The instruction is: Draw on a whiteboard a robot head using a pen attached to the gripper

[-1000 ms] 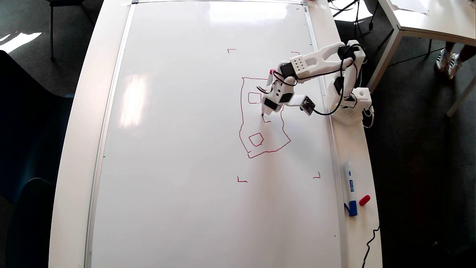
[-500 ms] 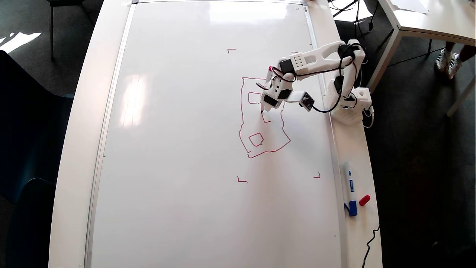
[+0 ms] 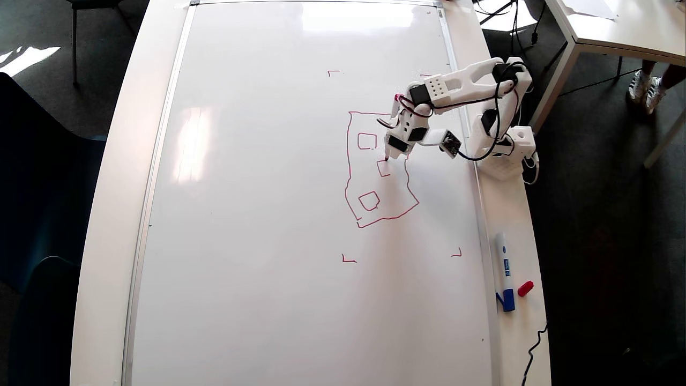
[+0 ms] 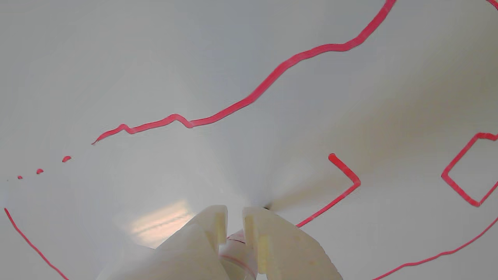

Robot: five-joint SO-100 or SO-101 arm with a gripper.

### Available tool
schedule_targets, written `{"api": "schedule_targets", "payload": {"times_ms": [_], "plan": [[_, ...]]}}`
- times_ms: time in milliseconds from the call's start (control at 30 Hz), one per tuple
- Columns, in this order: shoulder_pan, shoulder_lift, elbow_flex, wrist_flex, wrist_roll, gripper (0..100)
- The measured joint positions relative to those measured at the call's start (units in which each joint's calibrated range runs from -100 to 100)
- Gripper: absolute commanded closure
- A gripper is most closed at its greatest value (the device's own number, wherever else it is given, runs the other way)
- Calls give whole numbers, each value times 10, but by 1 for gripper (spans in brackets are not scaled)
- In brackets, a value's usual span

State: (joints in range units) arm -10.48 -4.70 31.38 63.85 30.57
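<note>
The whiteboard (image 3: 257, 203) lies flat and fills most of the overhead view. On it is the robot head (image 3: 349, 161), a wobbly red rough rectangle holding two closed small squares and a third, part-drawn one. No stalk shows. My gripper (image 3: 388, 156) is shut on the pen (image 4: 237, 243), and the pen's tip touches the board at the top right of the part-drawn middle square (image 3: 383, 168). In the wrist view the white fingers (image 4: 268, 233) clamp the pen, and red lines (image 4: 272, 77) cross the board (image 4: 116, 58).
Small red corner marks (image 3: 348, 260) sit around the drawing. A white marker with a blue cap (image 3: 504, 273) and a loose red cap (image 3: 525, 288) lie on the table rim at the right. The arm base (image 3: 506, 150) stands on that rim. Another table stands at the top right.
</note>
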Motion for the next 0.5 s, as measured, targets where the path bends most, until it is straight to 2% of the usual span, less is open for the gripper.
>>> {"api": "schedule_targets", "payload": {"times_ms": [233,500], "plan": [[-5,-43,48,0,-1,99],[-57,-46,50,0,-16,99]]}}
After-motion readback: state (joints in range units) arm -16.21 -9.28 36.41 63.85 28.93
